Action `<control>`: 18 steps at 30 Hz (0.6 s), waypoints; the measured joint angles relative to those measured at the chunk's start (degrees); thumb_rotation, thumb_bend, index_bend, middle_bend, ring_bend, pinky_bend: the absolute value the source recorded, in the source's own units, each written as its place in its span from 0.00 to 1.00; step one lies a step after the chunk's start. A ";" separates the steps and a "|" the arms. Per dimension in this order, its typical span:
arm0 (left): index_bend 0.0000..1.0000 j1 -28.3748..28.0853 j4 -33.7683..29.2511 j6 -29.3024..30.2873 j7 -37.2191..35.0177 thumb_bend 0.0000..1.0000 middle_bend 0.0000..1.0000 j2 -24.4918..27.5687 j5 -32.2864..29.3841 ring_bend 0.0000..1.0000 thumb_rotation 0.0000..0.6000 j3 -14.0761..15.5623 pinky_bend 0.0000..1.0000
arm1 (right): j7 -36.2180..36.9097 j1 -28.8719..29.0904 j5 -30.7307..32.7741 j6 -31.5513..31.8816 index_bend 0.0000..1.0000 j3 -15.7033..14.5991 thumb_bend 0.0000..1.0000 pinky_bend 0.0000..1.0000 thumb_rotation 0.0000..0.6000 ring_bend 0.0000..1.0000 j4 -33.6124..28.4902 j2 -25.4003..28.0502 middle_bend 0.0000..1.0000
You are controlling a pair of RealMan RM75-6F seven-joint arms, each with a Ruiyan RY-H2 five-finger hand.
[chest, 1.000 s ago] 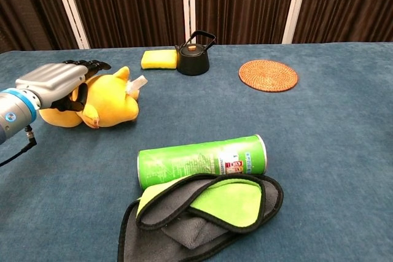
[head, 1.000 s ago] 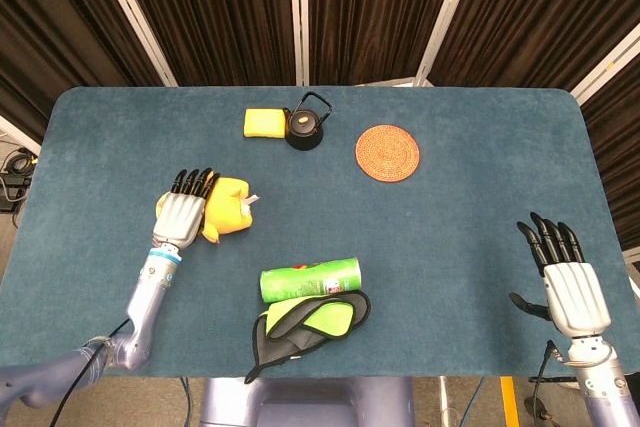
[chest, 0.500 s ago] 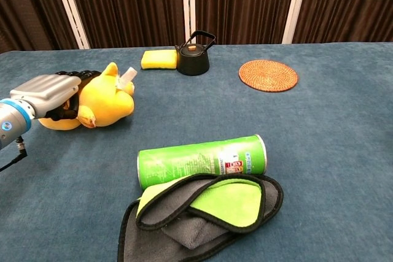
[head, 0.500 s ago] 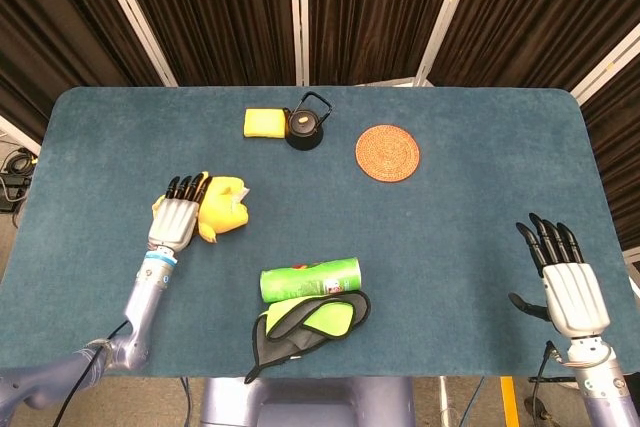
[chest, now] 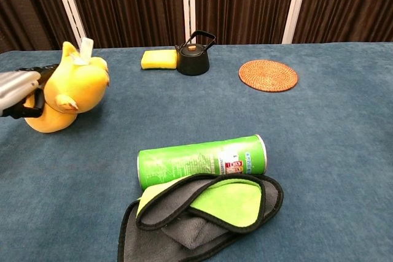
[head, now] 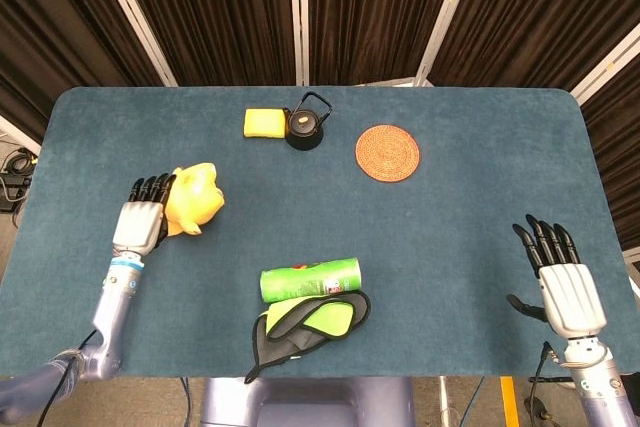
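Your left hand (head: 140, 220) has its fingers (head: 150, 188) closed around the yellow plush toy (head: 192, 199), and the toy sits against the palm, tilted up. In the chest view only the edge of this hand (chest: 17, 90) shows, pressed on the toy (chest: 69, 93). The toy is well left of the green can (head: 310, 278) and further from you than it, near the left edge of the table (head: 470, 197).

Your right hand (head: 558, 281) holds nothing; its fingers (head: 545, 242) are straight and a little apart. It is far right of the green can, by the table's near right corner.

The green can (chest: 202, 160) lies on its side, and the green and grey cloth (chest: 202, 213) touches its near side. Beyond the can stand the black kettle (head: 305, 125), with the yellow sponge (head: 264, 123) just beside it on the left, and the round woven coaster (head: 387, 153) to the right of the kettle.
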 measured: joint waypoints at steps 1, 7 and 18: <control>0.00 0.36 -0.22 0.87 -0.60 1.00 0.00 0.30 0.63 0.00 1.00 0.11 0.00 | -0.06 -0.01 -0.04 0.03 0.00 -0.01 0.15 0.00 1.00 0.00 -0.02 -0.01 0.00; 0.00 3.26 -3.53 7.40 -3.75 1.00 0.00 2.77 4.04 0.00 1.00 0.89 0.00 | -0.36 -0.02 -0.09 -0.03 0.00 -0.12 0.15 0.00 1.00 0.00 -0.08 -0.06 0.00; 0.00 9.90 -11.80 15.93 -5.85 1.00 0.00 8.67 7.42 0.00 1.00 2.88 0.00 | -1.39 -0.06 -0.16 -0.03 0.00 -0.23 0.15 0.00 1.00 0.00 -0.21 -0.31 0.00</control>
